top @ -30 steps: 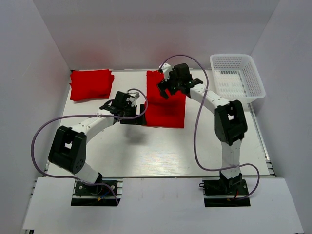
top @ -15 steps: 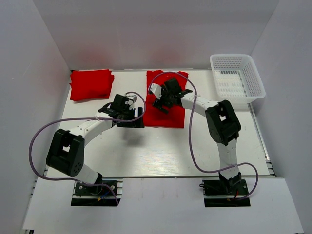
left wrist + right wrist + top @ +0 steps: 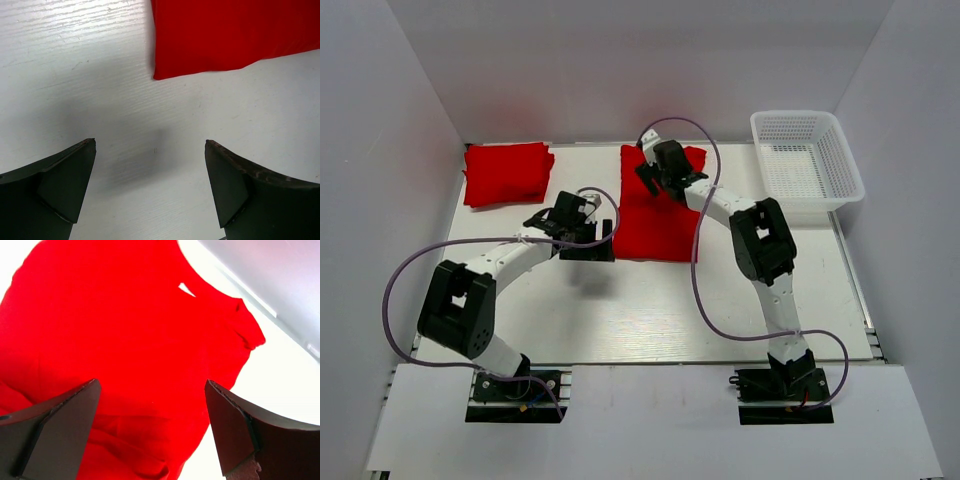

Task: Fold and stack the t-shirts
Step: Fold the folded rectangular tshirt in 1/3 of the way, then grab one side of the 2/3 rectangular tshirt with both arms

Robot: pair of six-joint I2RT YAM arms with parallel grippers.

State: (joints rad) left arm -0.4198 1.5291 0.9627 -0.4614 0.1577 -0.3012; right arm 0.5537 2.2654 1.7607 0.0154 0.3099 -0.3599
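Judging progress, we counted 1 folded pile (image 3: 507, 172) at 10 o'clock and 1 part-folded t-shirt (image 3: 665, 225) at centre, unstacked. The right gripper (image 3: 150, 385) hovered spread above it; the left gripper (image 3: 150, 145) gaped empty at its 8 o'clock corner.

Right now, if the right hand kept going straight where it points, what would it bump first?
Most likely the middle red t-shirt: it fills the wrist view just ahead of the open right hand. How far away it is, I cannot judge.
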